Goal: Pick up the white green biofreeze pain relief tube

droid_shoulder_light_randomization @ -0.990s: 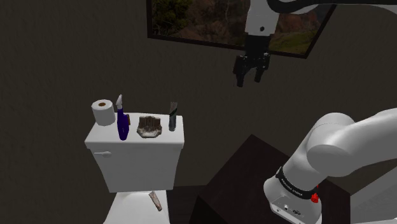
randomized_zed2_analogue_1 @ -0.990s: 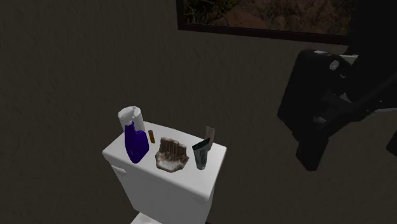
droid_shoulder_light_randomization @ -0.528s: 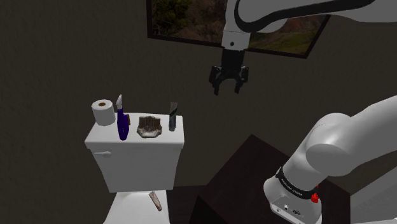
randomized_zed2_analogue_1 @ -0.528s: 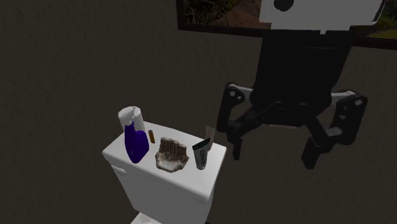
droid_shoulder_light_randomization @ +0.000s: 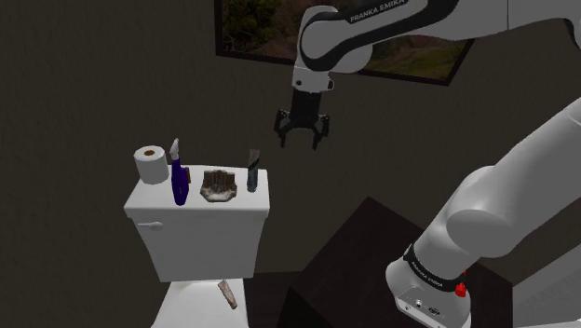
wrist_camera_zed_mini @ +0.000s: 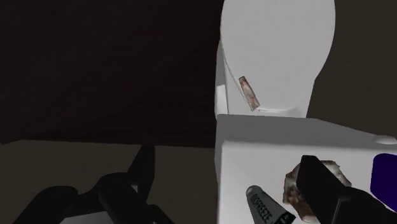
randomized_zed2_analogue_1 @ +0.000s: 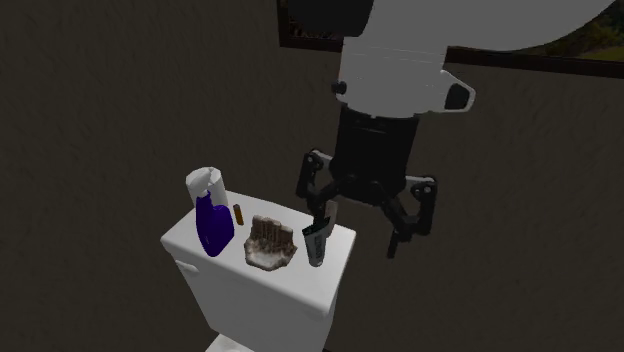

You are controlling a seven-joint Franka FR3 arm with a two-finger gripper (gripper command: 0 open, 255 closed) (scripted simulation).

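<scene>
**Tube.** The pain relief tube (droid_shoulder_light_randomization: 252, 172) stands upright on its cap at the end of the toilet tank lid (droid_shoulder_light_randomization: 149, 201), the right end in the shoulder view. Its flat crimped end points up. The body reads dark grey-green, and in the wrist view I can make out pale lettering along it (wrist_camera_zed_mini: 267, 207). I judge that standing it on end keeps both broad faces open to a pinch from above.

**Neighbours.** A brown ribbed dish (droid_shoulder_light_randomization: 219, 184) sits just beside the tube. Further along the lid are a blue spray bottle (droid_shoulder_light_randomization: 180, 181) and a toilet paper roll (droid_shoulder_light_randomization: 150, 164). The side of the tube away from the dish faces open air, so I read that side as the safer approach.

**Gripper.** The gripper (droid_shoulder_light_randomization: 301, 141) hangs above the lid and off toward the tube's end, pointing down and well apart from everything. Its fingers are spread wide with nothing between them. In the wrist view one finger (wrist_camera_zed_mini: 321, 184) lies over the dish, which suggests the hand is not yet centred on the tube.

**Judgement.** I read this as the approach stage. What remains is to line up over the crimped end, descend and close. The risk is knocking the tall, narrow tube over or clipping the dish.

**Surround.** A small brown object (droid_shoulder_light_randomization: 227, 294) lies on the toilet seat lid below.
</scene>
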